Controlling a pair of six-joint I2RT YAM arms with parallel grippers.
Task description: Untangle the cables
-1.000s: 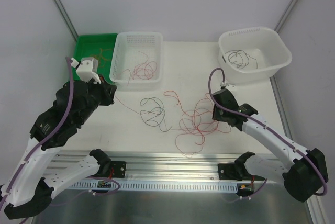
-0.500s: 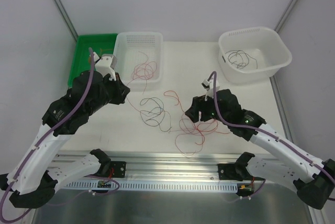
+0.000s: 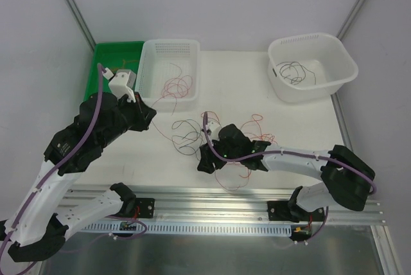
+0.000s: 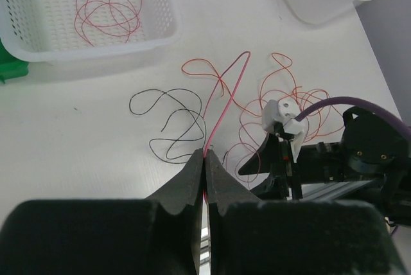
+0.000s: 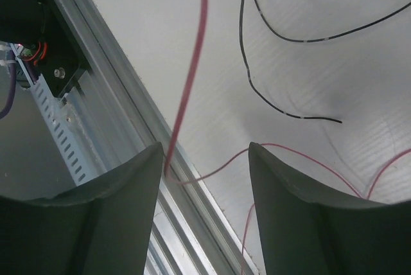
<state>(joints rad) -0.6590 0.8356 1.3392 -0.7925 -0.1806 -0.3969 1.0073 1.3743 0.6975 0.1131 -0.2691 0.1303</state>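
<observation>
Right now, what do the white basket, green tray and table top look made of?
White basket: likely molded plastic, matte, pierced with rows of small holes. Green tray: probably plastic, smooth, one even colour. Table top: white sheet with faint ribbing, maybe corrugated plastic; unsure.

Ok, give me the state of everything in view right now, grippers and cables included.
Left gripper: shut on a red cable.
Right gripper: open, a red strand between its jaws.
Red tangle: heaped on the table.
Black cable: loose on the table.
Basket: holds red loops.
Tub: holds black loops.
</observation>
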